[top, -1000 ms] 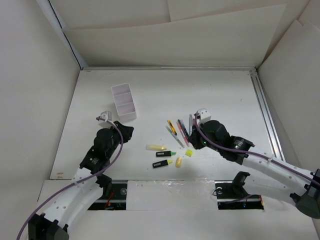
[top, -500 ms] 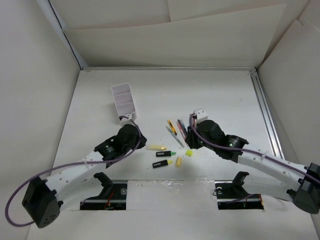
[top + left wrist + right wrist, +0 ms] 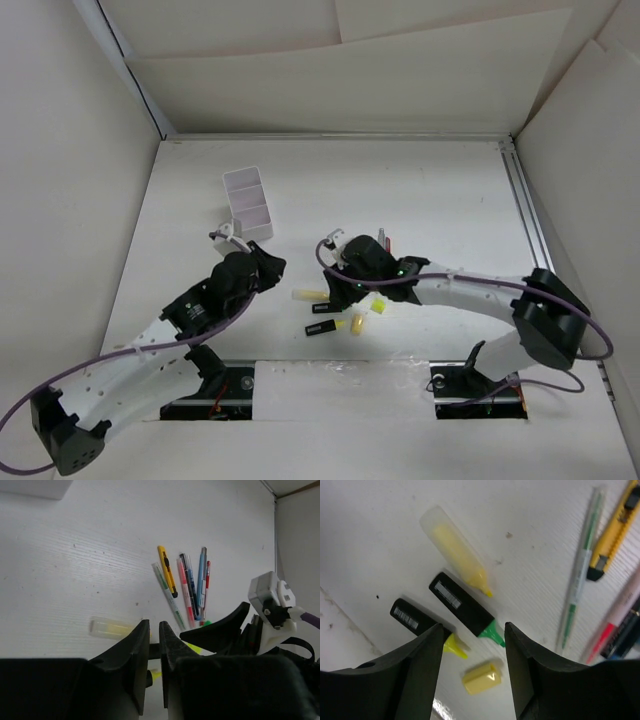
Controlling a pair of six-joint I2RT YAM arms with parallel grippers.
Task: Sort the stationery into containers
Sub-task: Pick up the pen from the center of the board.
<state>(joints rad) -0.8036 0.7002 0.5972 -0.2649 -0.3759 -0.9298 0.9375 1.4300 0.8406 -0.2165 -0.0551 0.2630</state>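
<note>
Two black highlighters lie under the right gripper (image 3: 471,630), its jaws wide and empty. The green-tipped highlighter (image 3: 465,607) is between them, the yellow-tipped one (image 3: 415,620) just beside. Step in hand, I judge: approach for a pick. Next move needs to descend, centre on one body, then close. Left gripper (image 3: 154,625) is nearly closed w/ nothing inside. The white box (image 3: 248,203) stands well apart. White labels on both highlighters — maybe barcodes, text too small to read
</note>
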